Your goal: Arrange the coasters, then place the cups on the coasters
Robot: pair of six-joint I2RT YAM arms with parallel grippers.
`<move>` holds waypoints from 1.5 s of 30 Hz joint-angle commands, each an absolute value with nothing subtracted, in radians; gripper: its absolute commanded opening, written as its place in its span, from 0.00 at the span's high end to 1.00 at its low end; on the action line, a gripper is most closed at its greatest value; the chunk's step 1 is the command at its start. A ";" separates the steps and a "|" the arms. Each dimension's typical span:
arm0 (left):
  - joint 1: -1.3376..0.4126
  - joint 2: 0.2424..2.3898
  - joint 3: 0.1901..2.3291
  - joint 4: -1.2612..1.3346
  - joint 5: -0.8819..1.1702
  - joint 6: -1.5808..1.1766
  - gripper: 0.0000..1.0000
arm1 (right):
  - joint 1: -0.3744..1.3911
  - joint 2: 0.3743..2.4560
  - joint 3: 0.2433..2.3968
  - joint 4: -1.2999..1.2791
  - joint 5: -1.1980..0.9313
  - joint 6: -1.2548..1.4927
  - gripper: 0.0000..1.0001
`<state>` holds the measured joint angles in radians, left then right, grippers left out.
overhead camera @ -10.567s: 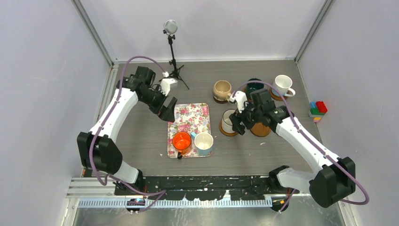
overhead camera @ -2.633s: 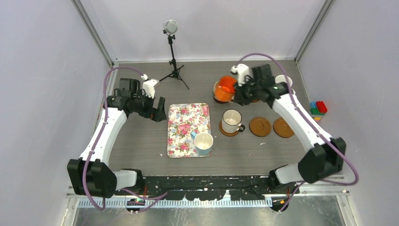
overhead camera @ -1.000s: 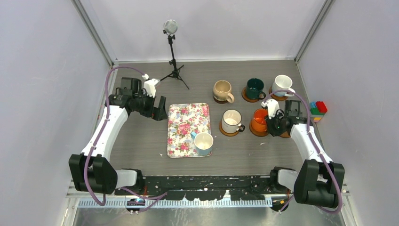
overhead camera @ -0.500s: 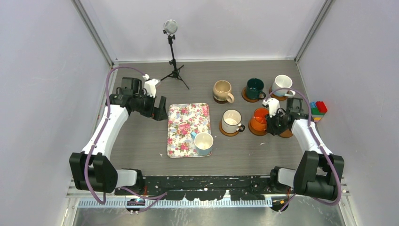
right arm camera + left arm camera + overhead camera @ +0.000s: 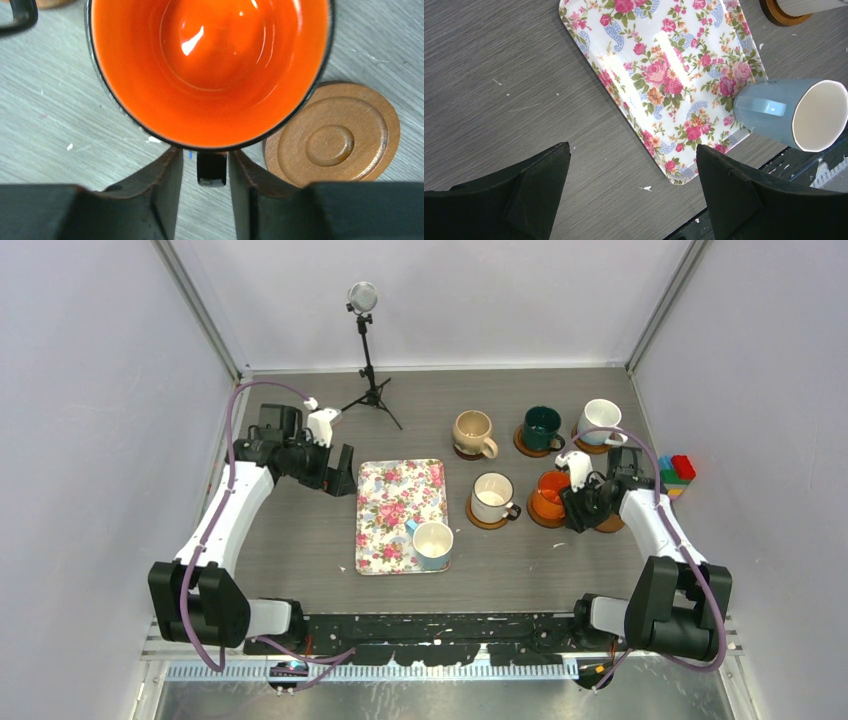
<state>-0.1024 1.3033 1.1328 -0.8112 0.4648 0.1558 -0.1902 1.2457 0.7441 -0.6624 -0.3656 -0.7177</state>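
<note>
Orange cup (image 5: 210, 65): upright, mouth up, long axis vertical, seated on a coaster (image 5: 540, 520) in the near row on the surface (image 5: 300, 540). Its black handle (image 5: 211, 169) points right and slightly near, toward my right gripper (image 5: 205, 151). Jaws straddle that handle, slightly parted, with a sliver of gap on one side: released, not clenched. Bare coaster (image 5: 332, 132) lies just beside the cup, on its right. White cup (image 5: 490, 496) stands to its left. Left gripper (image 5: 631, 147): jaws wide apart, grasping nothing, above the edge of the floral tray (image 5: 664, 60).
</note>
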 commanded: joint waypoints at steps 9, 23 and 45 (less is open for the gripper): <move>-0.097 1.301 1.166 -0.795 0.484 0.157 0.00 | -0.297 1.164 0.834 -0.889 -0.375 -0.808 0.31; -0.097 1.304 1.165 -0.785 0.491 0.155 0.00 | -0.454 1.285 0.828 -0.654 -0.280 -0.711 0.31; -0.097 1.313 1.159 -0.782 0.482 0.156 0.00 | -0.337 1.384 0.715 -0.387 -0.213 -0.574 0.31</move>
<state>-0.1024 1.3071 1.1332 -0.8101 0.4717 0.1566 -0.3595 1.3705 0.7338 -0.4831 -0.2474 -0.6106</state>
